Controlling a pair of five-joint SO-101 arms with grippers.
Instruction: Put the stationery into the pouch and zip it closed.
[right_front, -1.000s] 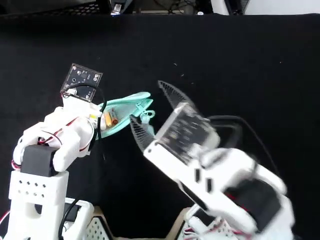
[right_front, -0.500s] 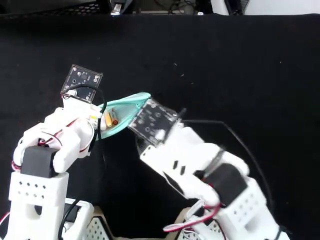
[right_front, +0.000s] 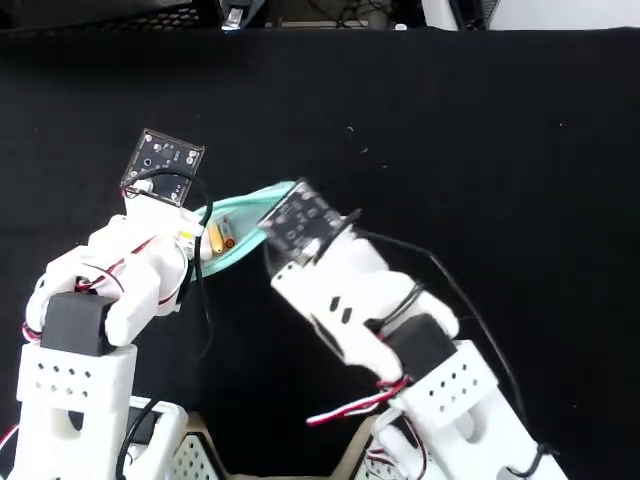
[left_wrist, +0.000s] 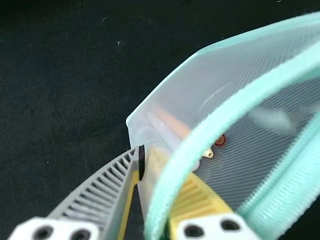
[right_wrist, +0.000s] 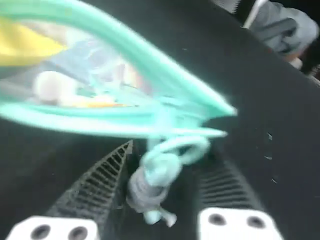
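A teal mesh pouch (right_front: 245, 215) is held tilted over the black table, with yellow and orange stationery (right_front: 221, 238) showing inside. My left gripper (left_wrist: 147, 167) is shut on the pouch's (left_wrist: 235, 90) near corner, its grey finger (left_wrist: 100, 195) outside and its yellow pad (left_wrist: 192, 200) on the other side. My right arm's wrist (right_front: 300, 222) hangs over the pouch's zipper end. In the right wrist view my right gripper (right_wrist: 167, 157) is open, its ridged fingers (right_wrist: 92, 192) standing either side of the teal cord and grey zipper pull (right_wrist: 152, 177). The zip opening (right_wrist: 100, 100) gapes.
Black cloth (right_front: 480, 150) covers the whole table. Both arm bases (right_front: 70, 400) stand at the near edge. A grey object (right_wrist: 282, 30) lies past the table in the right wrist view.
My right arm has come down, mostly straight, bringing its open fingers over the zipper pull end. The left arm and pouch have stayed put.
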